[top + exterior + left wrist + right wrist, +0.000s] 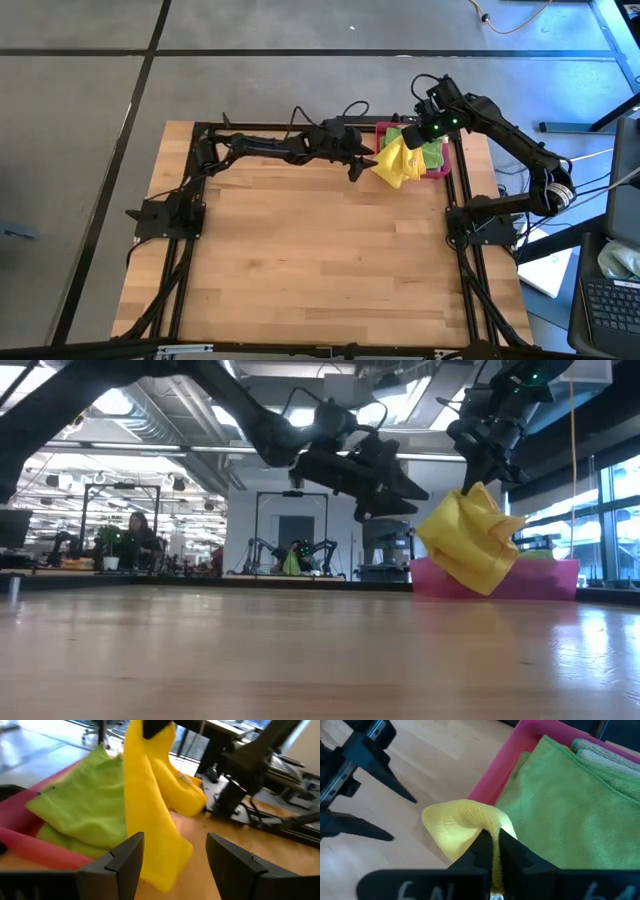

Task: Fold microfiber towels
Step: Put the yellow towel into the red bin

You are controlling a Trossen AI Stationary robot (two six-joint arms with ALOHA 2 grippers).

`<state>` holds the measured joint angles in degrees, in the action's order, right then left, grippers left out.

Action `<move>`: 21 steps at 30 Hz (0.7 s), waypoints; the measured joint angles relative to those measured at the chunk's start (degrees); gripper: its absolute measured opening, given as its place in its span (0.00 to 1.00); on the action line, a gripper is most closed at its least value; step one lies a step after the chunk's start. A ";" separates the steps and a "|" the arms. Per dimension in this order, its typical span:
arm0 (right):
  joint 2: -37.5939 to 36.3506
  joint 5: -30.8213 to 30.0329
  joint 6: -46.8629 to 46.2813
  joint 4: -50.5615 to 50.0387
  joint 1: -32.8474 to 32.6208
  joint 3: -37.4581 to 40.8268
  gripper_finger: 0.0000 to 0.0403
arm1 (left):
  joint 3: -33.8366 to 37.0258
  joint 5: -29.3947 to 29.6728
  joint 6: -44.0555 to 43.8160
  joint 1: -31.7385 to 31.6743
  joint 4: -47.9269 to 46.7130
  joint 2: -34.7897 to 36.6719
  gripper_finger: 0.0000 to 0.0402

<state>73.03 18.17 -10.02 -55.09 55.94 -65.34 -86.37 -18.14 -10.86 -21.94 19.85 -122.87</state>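
the yellow towel is hanging with its long axis running roughly up and down, pinched at its top edge and trailing to a loose lower corner that is leaning out over the worktop just beside the pink tray. it is looking soft and bunched, gathered into thick vertical folds near the pinch and flaring into a crumpled, lumpy mass lower down (in the low view its bottom corner is sitting close to the wood, though whether it is touching i cannot tell). the right hand is gripping it, its two dark fingers closed tight with a narrow ridge of yellow cloth squeezed between them, above the near edge of the tray at the far right of the worktop. the left hand is hovering just beside the hanging cloth with its fingers spread wide and nothing between them, pointing toward the towel's lower part. inside the tray a bright green towel is lying flat and folded, with a paler olive cloth showing at its far edge.
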 joint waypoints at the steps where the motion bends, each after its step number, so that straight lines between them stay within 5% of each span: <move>1: 0.00 0.04 0.00 0.01 0.00 0.00 0.04 | -1.13 1.18 -0.03 0.06 -0.44 -0.59 0.51; 11: -0.02 1.05 0.01 0.01 0.00 0.00 0.04 | -16.66 -2.33 3.90 -0.58 -14.71 -9.22 0.52; 21: -0.07 1.05 0.20 0.87 0.00 0.00 0.04 | -17.09 -3.55 7.67 -1.08 -19.11 -9.20 0.52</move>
<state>72.97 19.22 -9.82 -54.22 55.94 -65.35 -103.46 -21.70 -3.19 -23.02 0.74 -132.07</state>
